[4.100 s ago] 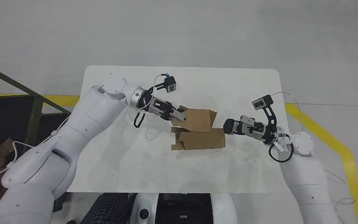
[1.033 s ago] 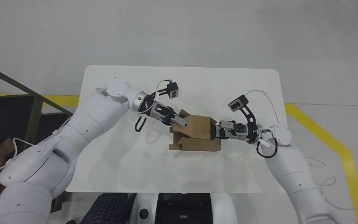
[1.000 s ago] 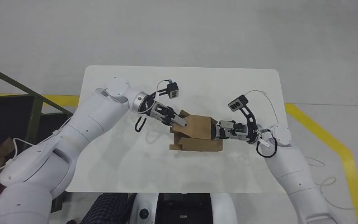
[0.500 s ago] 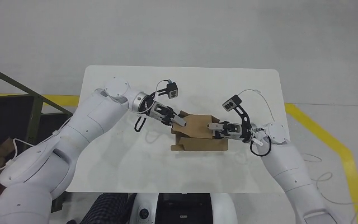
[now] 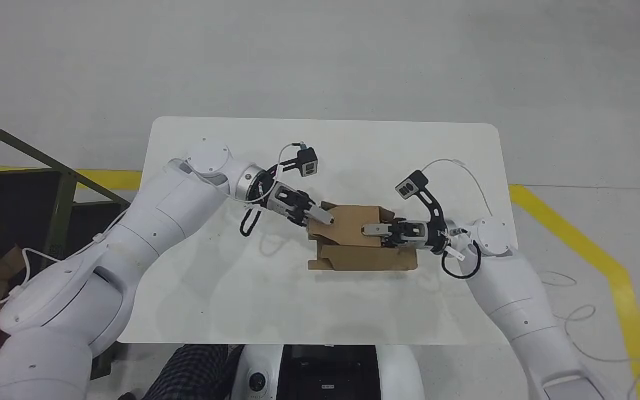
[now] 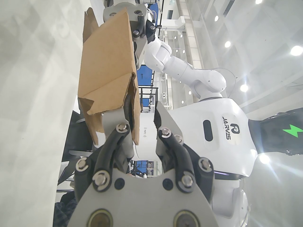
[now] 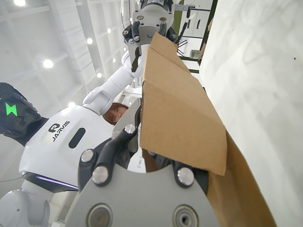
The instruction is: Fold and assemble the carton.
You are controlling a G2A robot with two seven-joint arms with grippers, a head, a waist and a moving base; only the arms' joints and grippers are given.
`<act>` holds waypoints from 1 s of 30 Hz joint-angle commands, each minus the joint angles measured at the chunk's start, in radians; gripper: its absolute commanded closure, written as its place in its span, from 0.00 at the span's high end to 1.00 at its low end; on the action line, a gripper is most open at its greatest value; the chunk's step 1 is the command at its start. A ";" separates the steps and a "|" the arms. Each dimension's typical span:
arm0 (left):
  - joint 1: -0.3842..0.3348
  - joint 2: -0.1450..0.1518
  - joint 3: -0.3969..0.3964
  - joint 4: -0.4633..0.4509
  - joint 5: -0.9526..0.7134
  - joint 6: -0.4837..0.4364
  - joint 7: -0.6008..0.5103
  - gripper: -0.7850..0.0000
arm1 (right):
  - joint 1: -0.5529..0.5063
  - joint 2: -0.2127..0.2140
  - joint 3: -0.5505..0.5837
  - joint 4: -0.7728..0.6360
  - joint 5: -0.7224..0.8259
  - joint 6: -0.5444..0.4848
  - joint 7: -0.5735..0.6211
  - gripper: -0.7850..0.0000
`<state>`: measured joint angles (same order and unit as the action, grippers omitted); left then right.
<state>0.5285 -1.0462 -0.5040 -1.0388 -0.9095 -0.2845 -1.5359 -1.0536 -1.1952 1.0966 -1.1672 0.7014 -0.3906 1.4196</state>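
We judge the carton (image 5: 352, 256), centre frame, light and easily creased, best pinched along its edges; our left gripper (image 5: 324, 214) gapes astride one edge, while the right gripper (image 5: 374, 229) we cannot tell.

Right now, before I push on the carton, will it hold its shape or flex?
Likely light: the carton is thin cardboard and hollow. It probably flexes, since its end flaps hang loose and unsealed near the left end effector. It won't slide on the smooth white table, being held up off it.
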 commanded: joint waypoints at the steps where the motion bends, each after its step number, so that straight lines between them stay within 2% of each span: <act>1: 0.001 0.001 -0.004 0.002 -0.001 0.000 0.000 1.00 | 0.000 0.001 0.002 0.001 -0.001 0.001 -0.001 0.00; 8: 0.016 0.011 -0.047 -0.009 -0.009 0.000 0.000 1.00 | -0.015 0.012 0.038 -0.002 -0.030 0.008 -0.050 0.00; 14: 0.046 0.018 -0.082 -0.012 -0.009 0.000 0.000 1.00 | -0.059 0.024 0.068 -0.070 -0.093 0.017 -0.135 0.00; 30: 0.072 0.003 -0.137 0.039 -0.028 0.000 0.000 1.00 | -0.191 0.040 0.108 -0.268 -0.203 0.053 -0.356 0.00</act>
<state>0.5996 -1.0425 -0.6376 -1.0018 -0.9356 -0.2844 -1.5359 -1.2385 -1.1551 1.2046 -1.4257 0.5053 -0.3404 1.0746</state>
